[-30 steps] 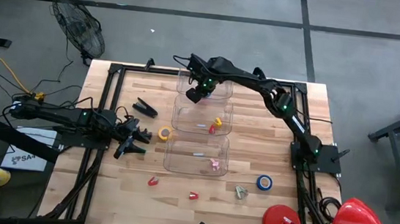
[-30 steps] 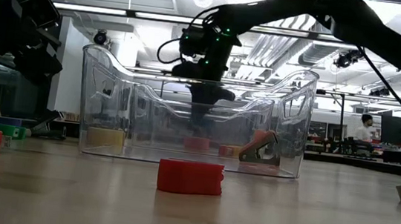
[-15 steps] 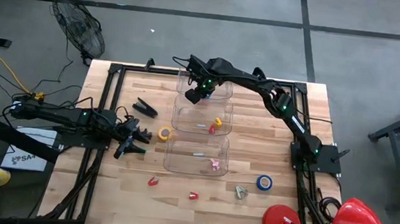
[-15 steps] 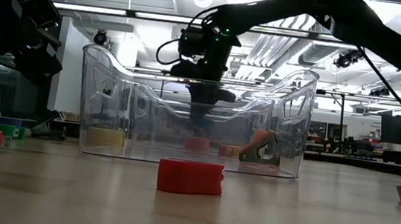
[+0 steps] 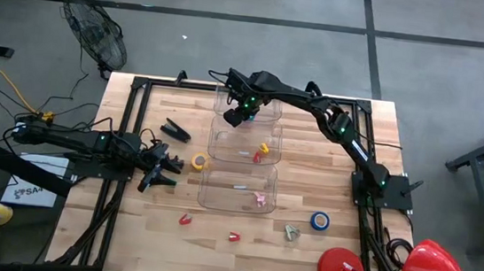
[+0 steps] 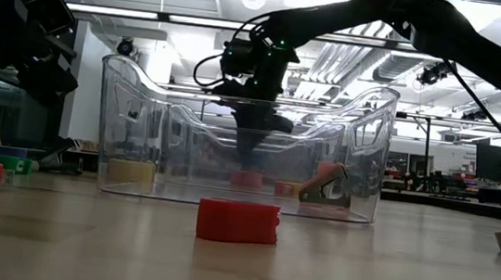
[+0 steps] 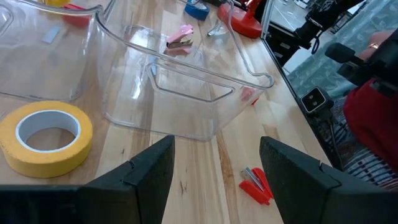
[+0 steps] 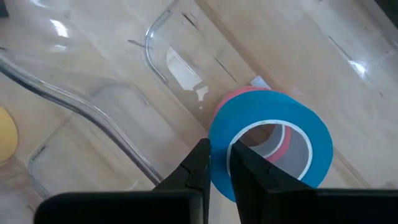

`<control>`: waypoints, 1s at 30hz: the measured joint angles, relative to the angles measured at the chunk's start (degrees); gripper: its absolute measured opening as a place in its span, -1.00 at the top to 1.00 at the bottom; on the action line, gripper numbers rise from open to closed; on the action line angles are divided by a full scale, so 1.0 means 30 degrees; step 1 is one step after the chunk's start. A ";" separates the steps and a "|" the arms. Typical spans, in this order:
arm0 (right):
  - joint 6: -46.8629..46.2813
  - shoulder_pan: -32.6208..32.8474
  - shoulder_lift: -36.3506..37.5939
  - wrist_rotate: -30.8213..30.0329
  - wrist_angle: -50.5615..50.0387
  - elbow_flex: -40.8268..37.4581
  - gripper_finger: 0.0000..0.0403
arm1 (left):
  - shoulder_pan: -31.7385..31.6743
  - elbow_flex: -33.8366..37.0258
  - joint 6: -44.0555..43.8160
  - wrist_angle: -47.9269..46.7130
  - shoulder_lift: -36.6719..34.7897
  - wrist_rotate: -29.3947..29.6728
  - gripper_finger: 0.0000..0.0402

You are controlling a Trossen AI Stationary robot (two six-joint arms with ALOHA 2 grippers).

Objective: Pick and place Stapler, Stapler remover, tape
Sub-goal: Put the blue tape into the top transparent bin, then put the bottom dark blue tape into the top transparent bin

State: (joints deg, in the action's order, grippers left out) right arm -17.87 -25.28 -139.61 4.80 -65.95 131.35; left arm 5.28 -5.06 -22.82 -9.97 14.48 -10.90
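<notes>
Resting left gripper (image 5: 160, 172): we are keeping its fingers spread over the table, beside the yellow tape roll (image 7: 45, 136)
Table front: a blue tape roll (image 5: 319, 220) is lying near the right edge, red pieces (image 5: 185, 219) nearby
Middle bins (image 5: 239, 186): they are holding small pink and red items
Right gripper (image 8: 219, 168): we are pinching the wall of a blue tape roll (image 8: 270, 146) over the far bin (image 5: 262, 109); a pink roll (image 8: 249, 96) is showing just behind it

Glossy clear plastic bins (image 5: 239, 187) stand on matt pale wood table (image 5: 126, 231).
</notes>
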 joint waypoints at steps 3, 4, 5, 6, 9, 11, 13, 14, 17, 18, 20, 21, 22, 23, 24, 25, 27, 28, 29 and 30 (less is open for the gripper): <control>0.0053 -0.0015 0.0000 0.0204 -0.0001 0.0000 0.82 | 0.0001 0.0000 -0.0003 0.0003 0.0000 0.0000 -0.15; 0.0064 -0.0015 0.0000 0.0237 -0.0001 0.0000 0.81 | 0.0001 0.0000 0.0000 0.0000 0.0003 0.0000 -0.15; 0.0099 -0.0015 0.0000 0.0280 0.0003 0.0000 0.79 | 0.0001 0.0007 -0.0002 -0.0004 0.0000 0.0000 -0.15; 0.0104 -0.0015 0.0000 0.0394 0.0007 0.0000 0.77 | 0.0007 0.0000 0.0004 -0.0002 0.0005 0.0000 -0.15; 0.0104 -0.0014 0.0000 0.0597 0.0007 0.0000 0.69 | 0.0003 0.0003 0.0004 -0.0004 0.0003 0.0000 -0.15; 0.0111 -0.0007 0.0000 0.0617 0.0007 0.0000 0.64 | 0.0006 0.0004 0.0002 -0.0002 0.0000 0.0000 -0.15; 0.0104 -0.0007 0.0000 0.0611 0.0007 0.0000 0.58 | 0.0003 0.0005 -0.0001 -0.0001 0.0003 0.0000 -0.15; 0.0104 -0.0012 0.0000 0.0611 0.0007 0.0000 0.56 | 0.0000 0.0000 -0.0003 0.0002 0.0006 0.0000 -0.15; 0.0073 -0.0015 0.0000 0.0603 0.0007 0.0000 0.48 | 0.0000 0.0000 0.0004 -0.0004 0.0000 0.0000 -0.15; 0.0004 -0.0015 0.0000 0.0606 0.0001 0.0000 0.45 | 0.0000 0.0000 0.0004 0.0004 0.0007 0.0000 -0.15; -0.0021 -0.0025 0.0092 0.0601 -0.0079 -0.0007 0.41 | 0.0000 0.0005 0.0002 0.0004 0.0000 0.0000 -0.15; -0.0027 -0.0058 0.0154 0.0569 -0.0153 -0.0007 0.39 | 0.0007 0.0004 -0.0001 0.0002 0.0004 0.0000 -0.15; -0.0027 -0.0058 0.0312 0.0538 -0.0349 0.0000 0.38 | 0.0003 0.0000 -0.0001 0.0001 0.0000 0.0000 -0.15; -0.0028 -0.0058 0.0443 0.0452 -0.0583 0.0034 0.37 | 0.0003 0.0000 -0.0001 0.0002 0.0007 0.0000 -0.15; -0.0029 -0.0058 0.0671 0.0260 -0.0721 0.0044 0.35 | 0.0000 0.0000 0.0001 -0.0004 0.0000 0.0000 -0.15; -0.0027 -0.0058 0.0866 0.0109 -0.0893 0.0056 0.34 | 0.0000 0.0007 -0.0003 0.0004 0.0000 0.0000 -0.15; 0.0054 -0.0058 0.1333 -0.0364 -0.1393 0.0073 0.33 | 0.0004 0.0000 0.0001 -0.0003 0.0000 0.0000 -0.15; 0.0111 -0.0058 0.1577 -0.0519 -0.1688 0.0073 0.33 | 0.0007 0.0000 0.0004 -0.0003 0.0000 0.0000 -0.15; 0.0165 -0.0058 0.1796 -0.0725 -0.1964 0.0083 0.33 | 0.0002 0.0005 0.0004 -0.0002 0.0000 0.0000 -0.15; 0.0285 -0.0058 0.2016 -0.0954 -0.2257 0.0095 0.33 | 0.0001 0.0000 -0.0003 0.0002 0.0000 0.0000 -0.15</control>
State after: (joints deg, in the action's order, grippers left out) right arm -17.02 -25.45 -133.56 1.94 -72.72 131.63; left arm 5.28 -5.06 -22.83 -9.96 14.48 -10.90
